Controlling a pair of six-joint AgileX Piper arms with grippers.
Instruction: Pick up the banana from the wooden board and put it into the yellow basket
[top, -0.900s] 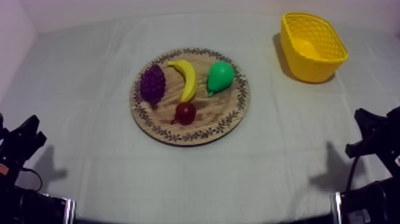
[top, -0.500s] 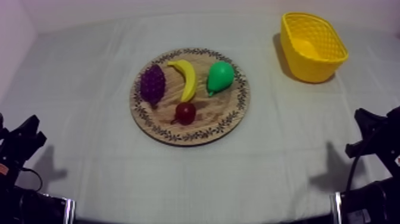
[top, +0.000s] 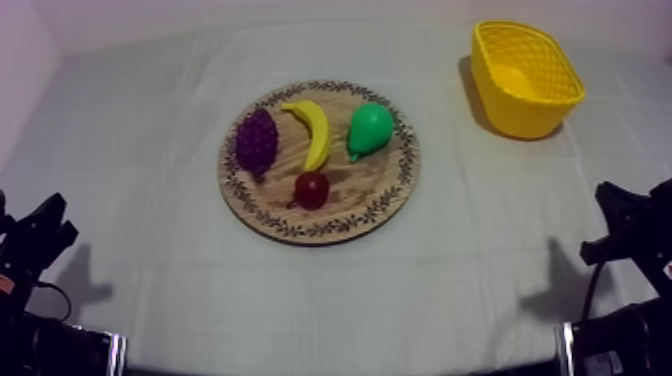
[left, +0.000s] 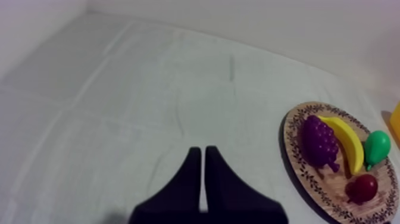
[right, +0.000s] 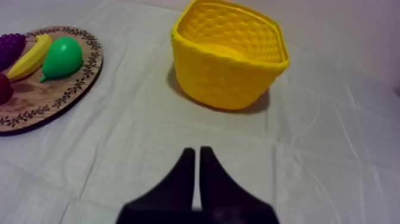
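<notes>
Both jaws closed, empty, parked low: task unstarted. Banana (top: 313, 130) on wooden board (top: 262, 212) between grapes (top: 256, 142), pear (top: 369, 129); yellow basket (top: 527, 95) right side, so right arm (top: 630, 235) likely suits.

We log colours: banana (top: 313, 130) yellow; pear (top: 370, 128) green; bunch of grapes (top: 256, 143) purple; small red fruit (top: 312, 188) dark red; wooden board (top: 262, 215) tan, dark leafy pattern round rim; basket (top: 518, 117) yellow, woven lattice walls; cloth (top: 150, 150) grey-white.
</notes>
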